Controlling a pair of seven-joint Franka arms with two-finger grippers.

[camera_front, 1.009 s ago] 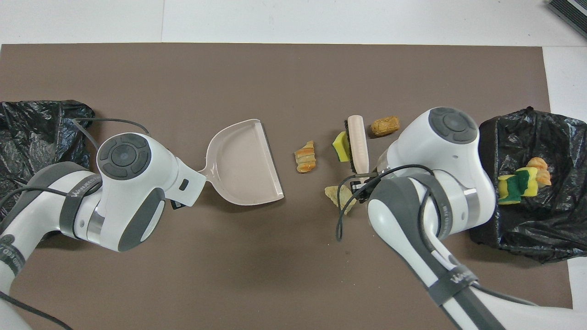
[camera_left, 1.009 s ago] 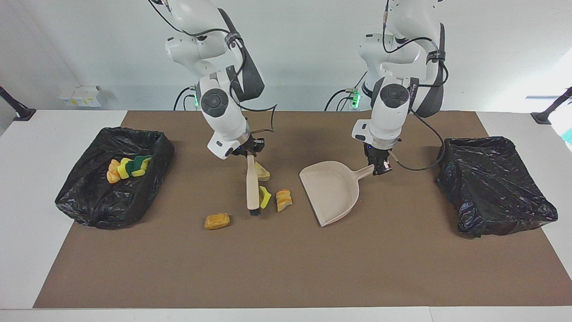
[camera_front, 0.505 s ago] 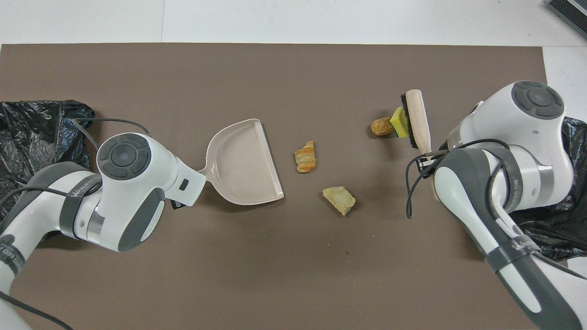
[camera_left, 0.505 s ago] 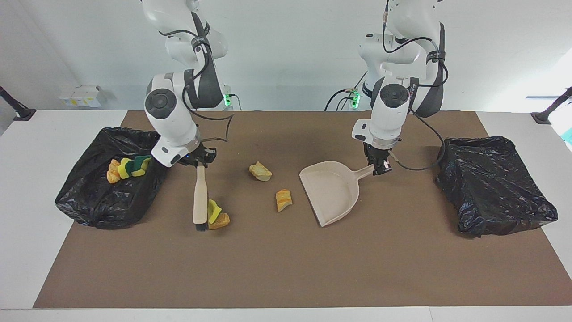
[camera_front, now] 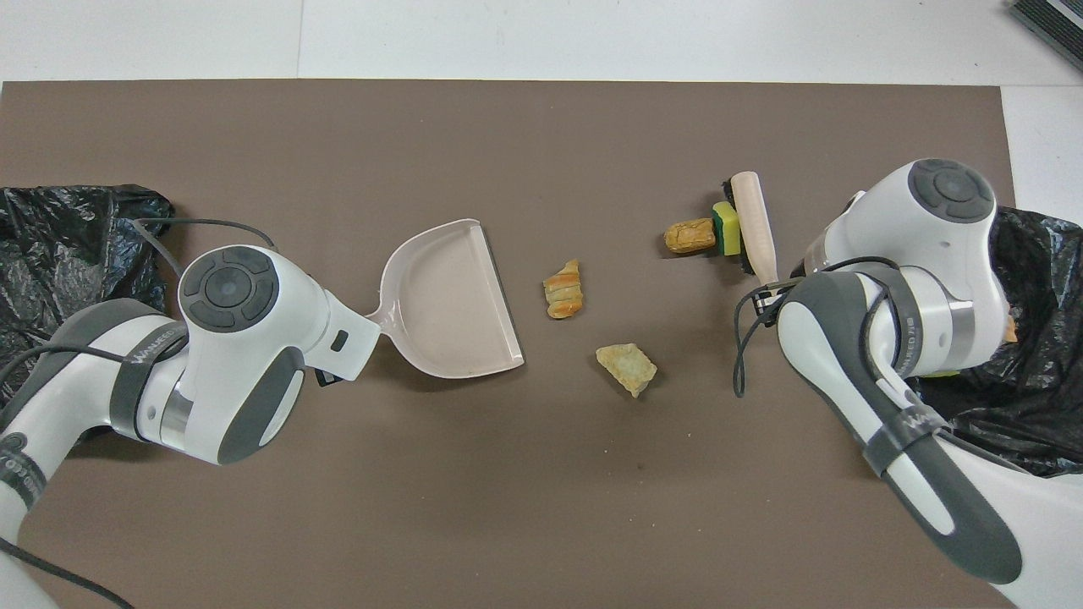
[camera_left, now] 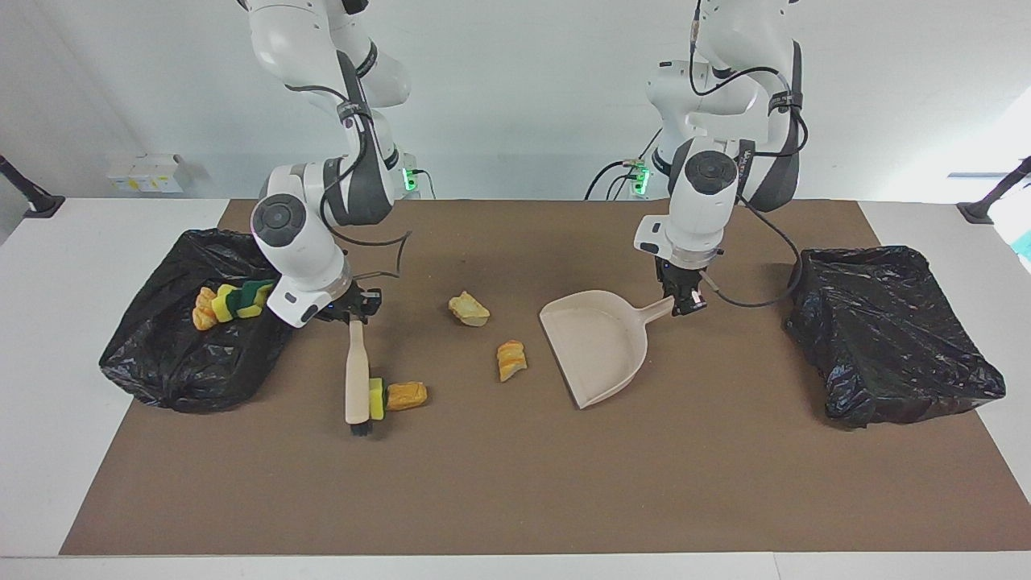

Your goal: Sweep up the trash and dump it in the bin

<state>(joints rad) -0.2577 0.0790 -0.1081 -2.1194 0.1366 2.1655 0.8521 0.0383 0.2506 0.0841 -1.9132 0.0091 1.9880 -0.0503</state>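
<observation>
My right gripper point(camera_left: 357, 310) is shut on the handle of a beige brush point(camera_left: 357, 379), whose bristles rest on the mat. A yellow-green sponge chunk point(camera_left: 376, 398) touches the brush head, and an orange bread piece point(camera_left: 407, 395) lies against the sponge. A pale bread piece point(camera_left: 469, 309) and an orange bread piece point(camera_left: 511, 360) lie loose between brush and dustpan. My left gripper point(camera_left: 683, 302) is shut on the handle of the beige dustpan point(camera_left: 600, 342), which lies empty on the mat. Several trash bits point(camera_left: 232, 300) lie in the black bin point(camera_left: 185, 370) at the right arm's end.
A second black-lined bin point(camera_left: 890, 334) stands at the left arm's end of the table. In the overhead view the brush point(camera_front: 751, 227), sponge point(camera_front: 725, 228) and dustpan point(camera_front: 448, 300) also show. The brown mat point(camera_left: 515, 483) covers the table's middle.
My right arm swung the brush from the table's middle toward its own end, dragging the sponge to the orange bread piece, then nudged both slightly back toward the dustpan. The left arm held still.
</observation>
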